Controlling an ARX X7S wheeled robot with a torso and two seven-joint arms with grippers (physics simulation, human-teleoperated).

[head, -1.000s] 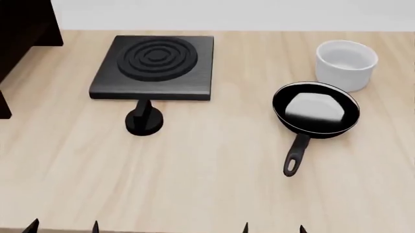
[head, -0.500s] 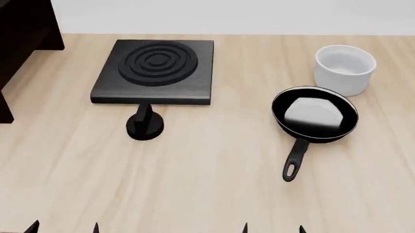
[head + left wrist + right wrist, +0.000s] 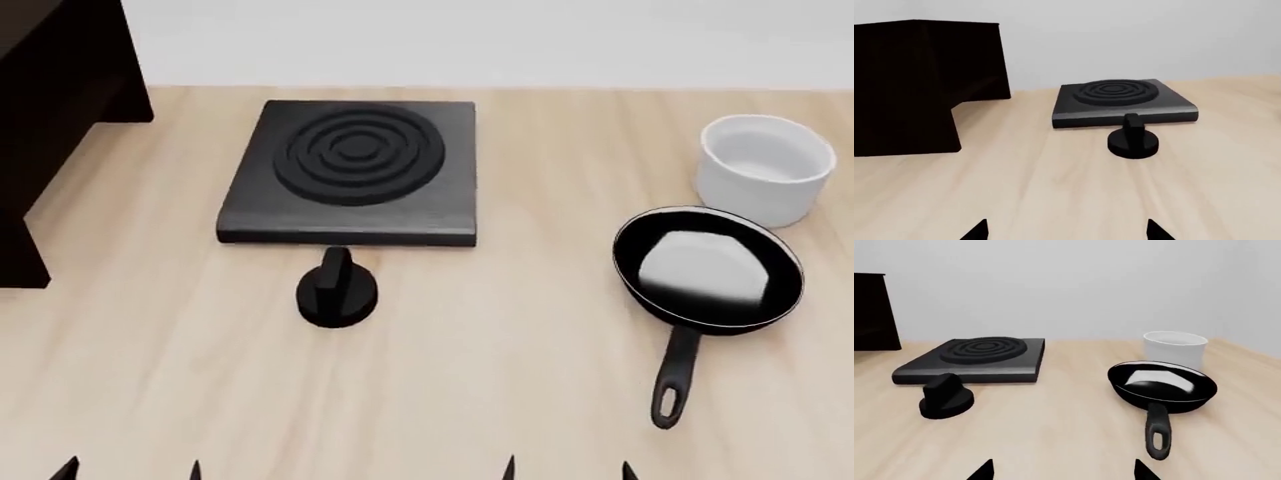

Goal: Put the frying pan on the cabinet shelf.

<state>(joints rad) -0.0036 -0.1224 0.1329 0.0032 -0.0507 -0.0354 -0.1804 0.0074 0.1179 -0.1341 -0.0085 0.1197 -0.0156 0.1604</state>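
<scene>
Pale wooden counter (image 3: pixel 467 380) holds the frying pan (image 3: pixel 709 268) near its right side, untouched, handle toward the robot. Both grippers, left (image 3: pixel 131 468) and right (image 3: pixel 567 467), show spread fingertips, holding nothing. Best approach: right gripper pinches the handle mid-length, squarely, before carrying it to the cabinet (image 3: pixel 54 120).

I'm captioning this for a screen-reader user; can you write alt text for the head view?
A frying pan with a pale reflection inside sits at the right of a light wooden table, its long handle toward the robot. A white bowl stands just behind it. A square black burner plate and a round knob lie centre-left, with a dark cabinet far left.
</scene>
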